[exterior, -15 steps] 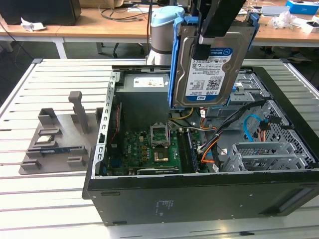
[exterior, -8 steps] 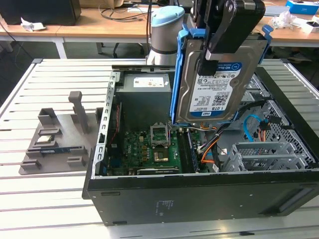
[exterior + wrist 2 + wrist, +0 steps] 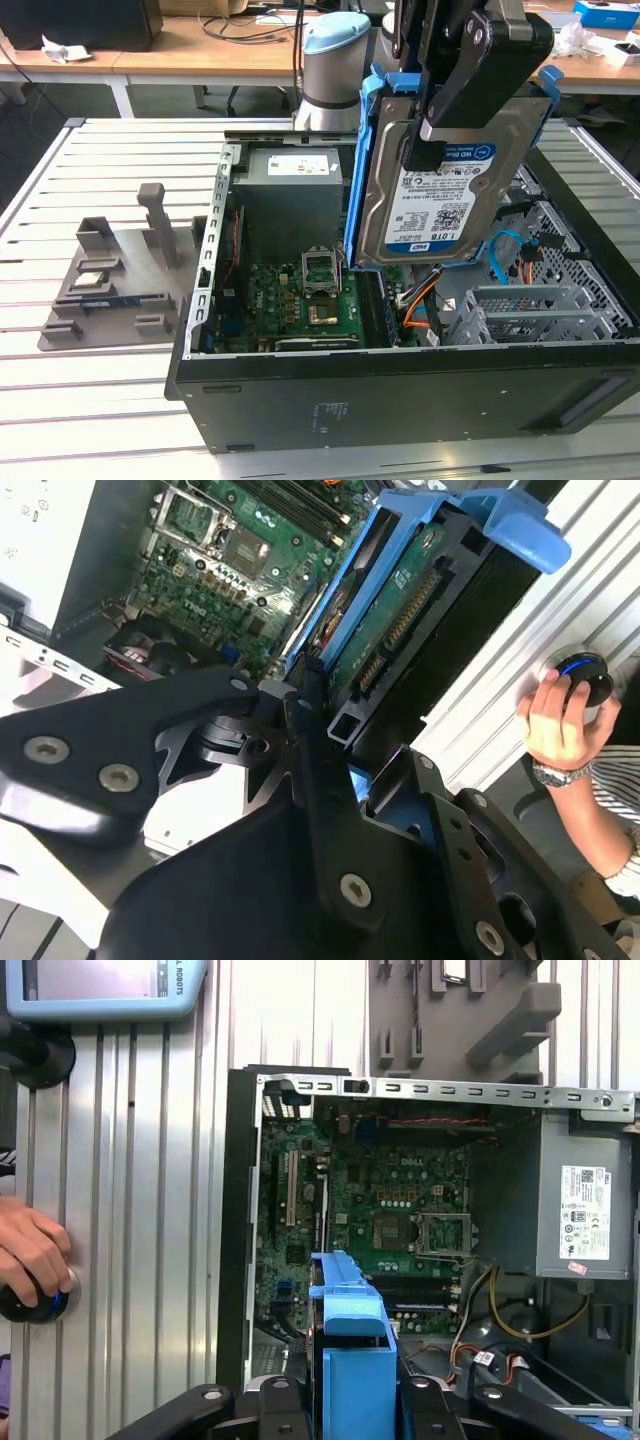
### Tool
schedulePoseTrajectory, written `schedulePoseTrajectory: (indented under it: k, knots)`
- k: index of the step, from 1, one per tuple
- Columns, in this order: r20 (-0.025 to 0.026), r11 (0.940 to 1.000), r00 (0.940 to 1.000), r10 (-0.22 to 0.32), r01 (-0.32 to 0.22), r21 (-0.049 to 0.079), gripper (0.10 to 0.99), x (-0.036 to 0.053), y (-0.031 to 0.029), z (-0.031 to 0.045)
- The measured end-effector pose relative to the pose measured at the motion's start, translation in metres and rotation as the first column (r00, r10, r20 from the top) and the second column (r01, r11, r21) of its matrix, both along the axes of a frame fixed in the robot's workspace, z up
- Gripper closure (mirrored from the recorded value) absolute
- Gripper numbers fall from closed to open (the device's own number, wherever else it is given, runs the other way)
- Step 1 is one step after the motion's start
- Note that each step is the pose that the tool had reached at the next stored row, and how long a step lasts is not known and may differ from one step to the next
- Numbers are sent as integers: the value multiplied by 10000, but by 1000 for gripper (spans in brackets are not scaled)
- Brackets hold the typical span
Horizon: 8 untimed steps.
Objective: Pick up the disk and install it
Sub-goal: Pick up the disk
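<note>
The disk [image 3: 440, 195] is a silver hard drive with a white-and-blue label in blue carrier rails. It hangs upright on edge above the open computer case [image 3: 400, 395], over the gap between motherboard and drive bay. My gripper [image 3: 432, 140] is shut on it from above, one black finger [image 3: 455, 85] pressed against the labelled face. In the second wrist view the disk [image 3: 400, 610] shows its green circuit-board side between my black fingers [image 3: 310, 750]. Its blue carrier [image 3: 352, 1360] rises between the gripper links in the first wrist view.
Below lie the motherboard [image 3: 305, 295], the grey power supply [image 3: 290, 195] and the grey metal drive bay [image 3: 530, 310] with orange and blue cables beside it. A grey fixture tray [image 3: 110, 285] sits at the exterior view's left. A person's hand [image 3: 30, 1255] rests on a round button on the slatted table.
</note>
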State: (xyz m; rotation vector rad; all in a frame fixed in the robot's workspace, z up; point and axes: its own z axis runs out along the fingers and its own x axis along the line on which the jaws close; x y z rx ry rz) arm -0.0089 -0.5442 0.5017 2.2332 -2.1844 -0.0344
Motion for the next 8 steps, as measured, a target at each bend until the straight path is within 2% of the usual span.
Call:
schedulePoseTrajectory:
  k: [4,8]
  knots:
    - [0,9999,9999,-113,113,29,722,6,-26,-1]
    - [0,9982,9982,-607,607,31,722,8,-26,-2]
